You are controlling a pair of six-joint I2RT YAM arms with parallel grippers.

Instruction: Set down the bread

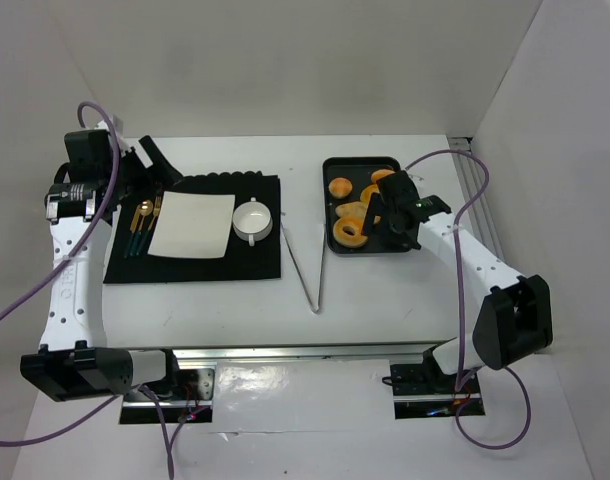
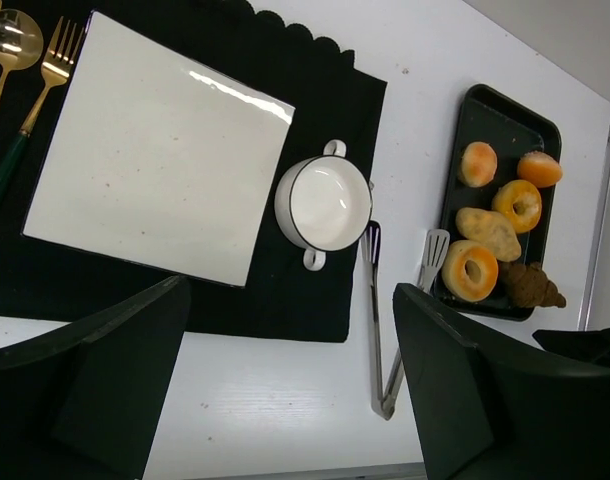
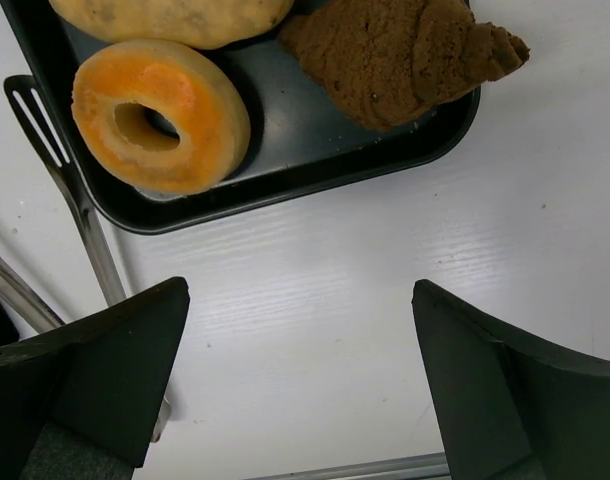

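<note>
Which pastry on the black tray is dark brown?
The croissant-shaped one at the tray's corner, beside a ring doughnut; the others are orange or pale golden.

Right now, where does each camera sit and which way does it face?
Top: above and behind, looking down on the table; left arm and right arm show.
Left wrist: high, facing down at plate, bowl, tray; own fingers show.
Right wrist: low over tray corner and ring bread; own fingers show.
Shared: all see tray, tongs.
</note>
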